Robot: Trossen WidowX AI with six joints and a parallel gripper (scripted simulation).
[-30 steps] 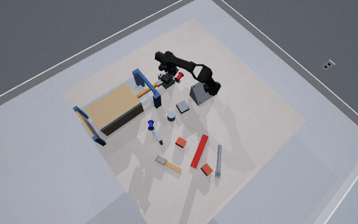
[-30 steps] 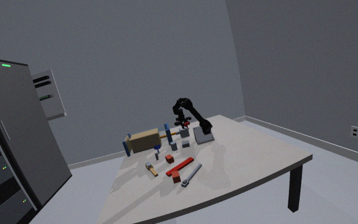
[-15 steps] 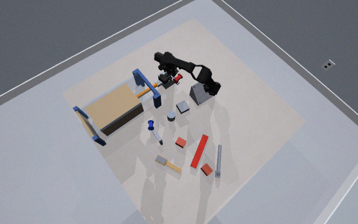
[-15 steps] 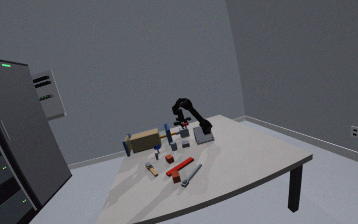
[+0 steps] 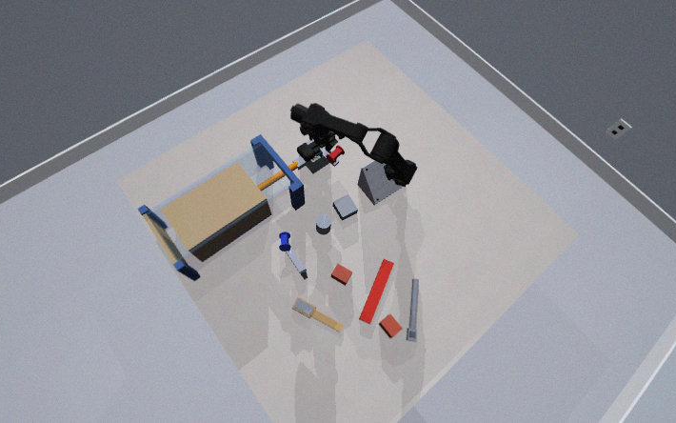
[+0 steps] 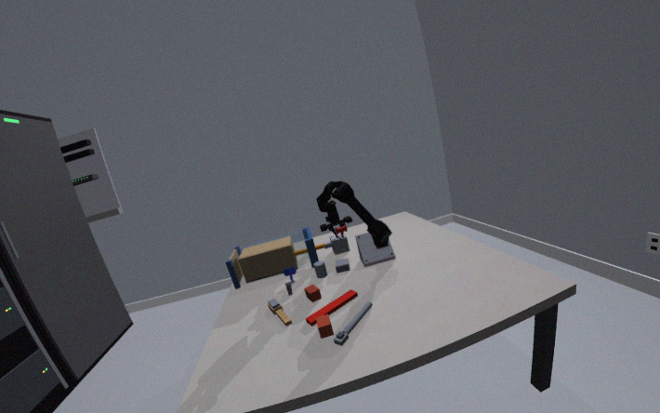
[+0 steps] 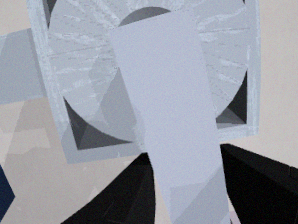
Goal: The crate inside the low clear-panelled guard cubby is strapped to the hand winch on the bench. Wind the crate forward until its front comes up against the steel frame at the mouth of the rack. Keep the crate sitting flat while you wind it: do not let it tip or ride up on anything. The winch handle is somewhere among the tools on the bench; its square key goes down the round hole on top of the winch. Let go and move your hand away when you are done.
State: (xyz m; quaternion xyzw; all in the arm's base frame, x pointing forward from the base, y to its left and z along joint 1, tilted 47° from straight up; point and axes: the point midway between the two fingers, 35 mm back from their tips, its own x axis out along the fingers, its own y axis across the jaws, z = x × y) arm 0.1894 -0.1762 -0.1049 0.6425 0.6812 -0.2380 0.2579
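The tan crate (image 5: 217, 207) (image 6: 269, 259) sits flat in the clear-panelled cubby, a gap behind the blue mouth frame (image 5: 296, 195) (image 6: 315, 259). An orange strap (image 5: 277, 176) runs from the crate through the frame to the grey winch (image 5: 317, 165) (image 6: 340, 246). My gripper (image 7: 185, 159) is shut on the flat grey arm of the red-knobbed winch handle (image 5: 335, 153) (image 6: 340, 230) (image 7: 162, 85). In the wrist view the arm's far end lies over the middle of the winch's round top. The key and hole are hidden beneath it.
Near the winch are a grey block (image 5: 345, 206) and grey cylinder (image 5: 323, 224). Farther off lie a blue-knobbed crank (image 5: 285, 241), two red blocks (image 5: 341, 273) (image 5: 390, 325), a red bar (image 5: 376, 292), a grey wrench-like tool (image 5: 413, 304) and a wooden-handled tool (image 5: 328, 319).
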